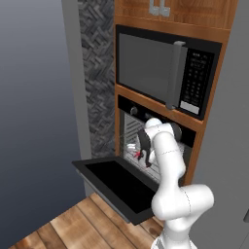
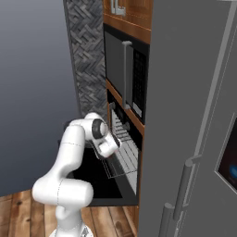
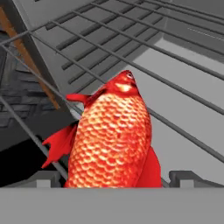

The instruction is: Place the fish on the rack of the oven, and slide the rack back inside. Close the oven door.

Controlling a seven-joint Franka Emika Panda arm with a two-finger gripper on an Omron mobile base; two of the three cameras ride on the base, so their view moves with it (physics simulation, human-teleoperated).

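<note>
The orange-red fish (image 3: 113, 140) lies on the wires of the silvery rack (image 3: 175, 65), head pointing into the oven (image 1: 146, 116). In the left base view the fish (image 1: 137, 154) shows as a red spot under my hand. My gripper (image 3: 114, 179) is open, with one fingertip on each side of the fish and a small gap to its body. The rack (image 2: 121, 162) is pulled partly out over the oven door (image 1: 116, 185), which hangs fully open and flat. My gripper (image 1: 144, 158) sits just outside the oven mouth above the rack.
A black microwave (image 1: 165, 68) with a vertical handle sits right above the oven. A grey fridge (image 2: 194, 115) stands close on the right. A dark patterned wall panel (image 1: 97, 73) is on the left, above a wooden floor (image 1: 73, 223).
</note>
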